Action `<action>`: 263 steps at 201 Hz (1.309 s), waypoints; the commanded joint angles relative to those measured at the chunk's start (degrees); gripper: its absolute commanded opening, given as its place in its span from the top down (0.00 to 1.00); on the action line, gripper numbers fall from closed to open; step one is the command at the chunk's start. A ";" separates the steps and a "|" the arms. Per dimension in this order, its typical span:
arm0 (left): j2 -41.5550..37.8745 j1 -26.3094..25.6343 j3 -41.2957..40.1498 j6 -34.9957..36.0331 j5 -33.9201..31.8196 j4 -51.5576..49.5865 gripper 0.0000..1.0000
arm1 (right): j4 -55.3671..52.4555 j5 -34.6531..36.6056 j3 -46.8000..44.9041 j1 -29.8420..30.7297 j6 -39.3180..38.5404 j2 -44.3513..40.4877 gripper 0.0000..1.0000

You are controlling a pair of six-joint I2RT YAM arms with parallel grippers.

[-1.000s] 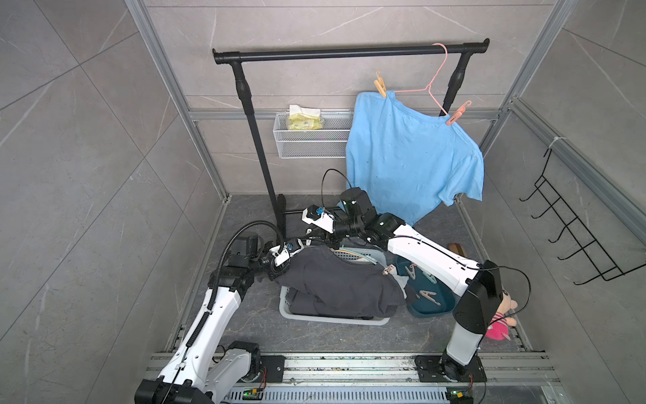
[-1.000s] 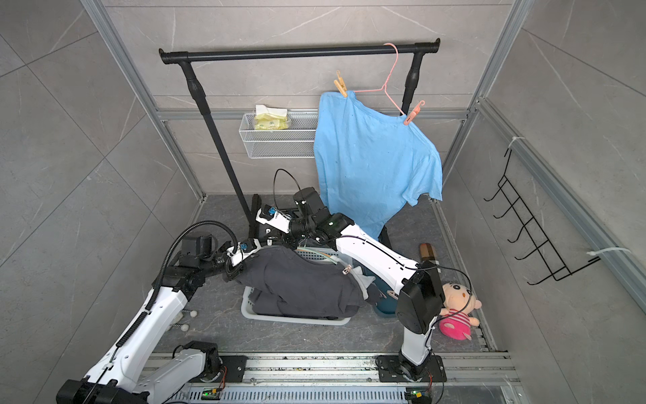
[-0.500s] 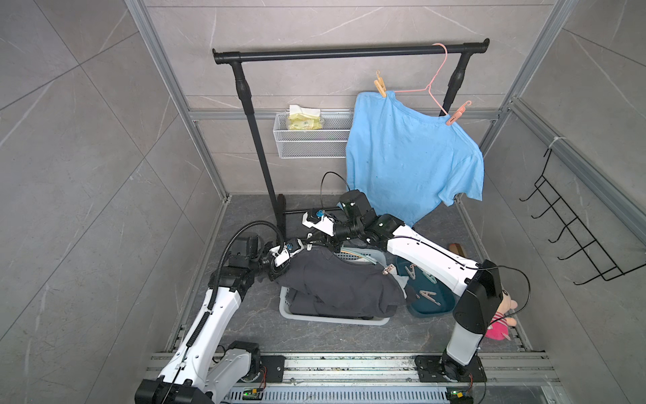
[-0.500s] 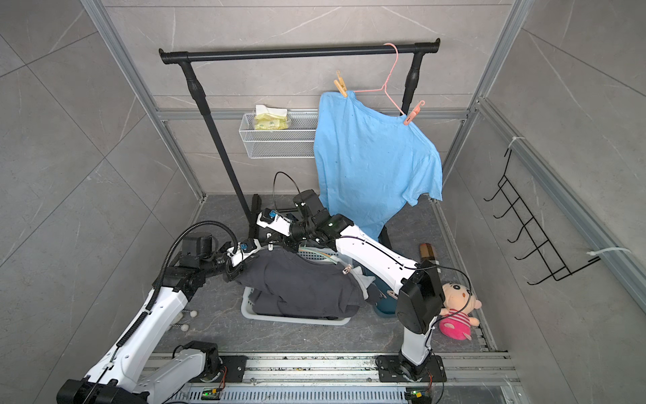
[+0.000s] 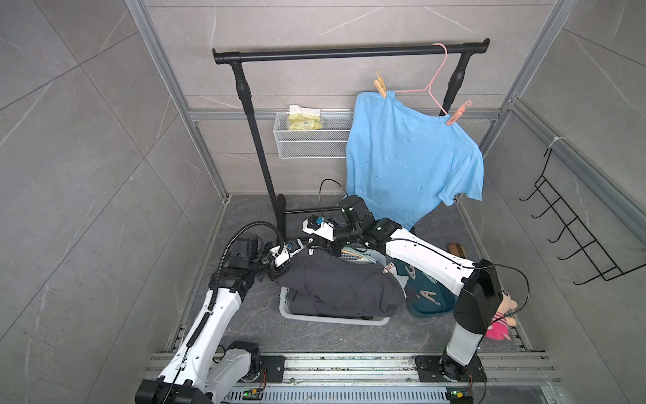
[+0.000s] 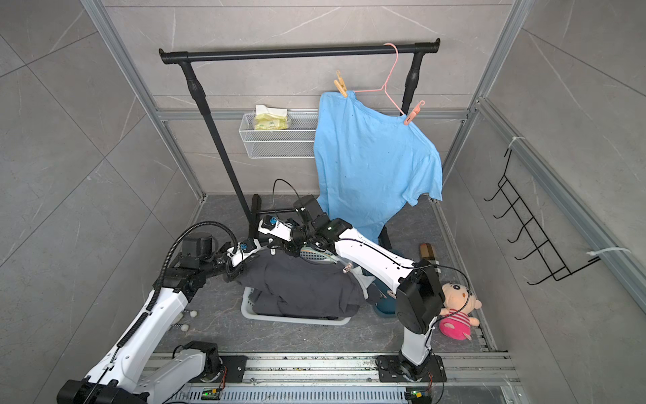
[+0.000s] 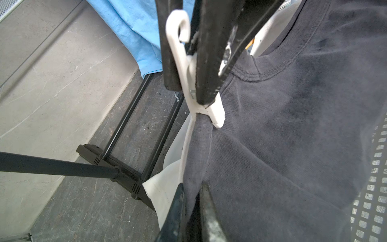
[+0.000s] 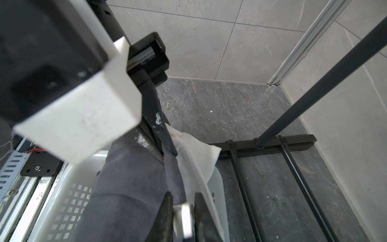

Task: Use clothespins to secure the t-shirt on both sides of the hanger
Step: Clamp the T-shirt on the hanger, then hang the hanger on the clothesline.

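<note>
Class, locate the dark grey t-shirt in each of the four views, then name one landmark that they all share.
In a top view: dark grey t-shirt above the white basket, mid-floor.
In a top view: same spot.
Left wrist: close up, white clothespin on its edge.
Right wrist: close up, beside the basket's wall.
Shared landmark: black clothes rack.
</note>
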 commanded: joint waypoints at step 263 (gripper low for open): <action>-11.60 -0.15 -5.83 -5.56 0.19 19.51 1.00 | -18.73 42.36 -15.84 -12.16 37.72 -42.87 0.24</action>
